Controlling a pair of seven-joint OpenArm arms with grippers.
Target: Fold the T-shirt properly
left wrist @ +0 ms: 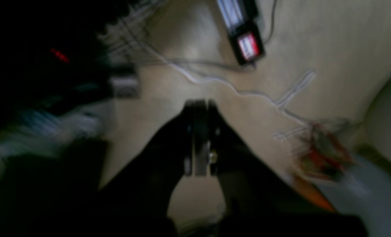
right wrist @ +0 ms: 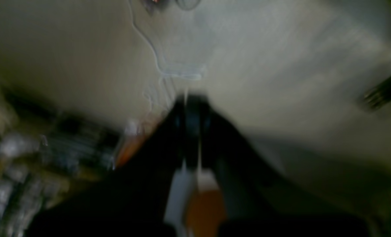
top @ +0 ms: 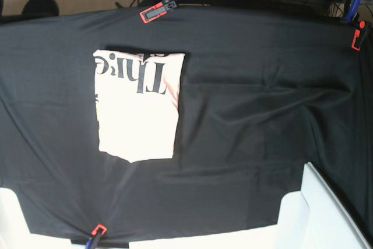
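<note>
The pale pink T-shirt lies folded into an upright rectangle on the left half of the black table cloth, with big black lettering along its far edge. Neither arm shows in the base view. The blurred left wrist view shows my left gripper shut with nothing between its fingers, above a beige floor. My right gripper is likewise shut and empty in the blurred right wrist view. The T-shirt appears in neither wrist view.
Red and blue clamps pin the cloth at its edges. White panels stand at the near right corner. Cables and a black box with a red label lie on the floor.
</note>
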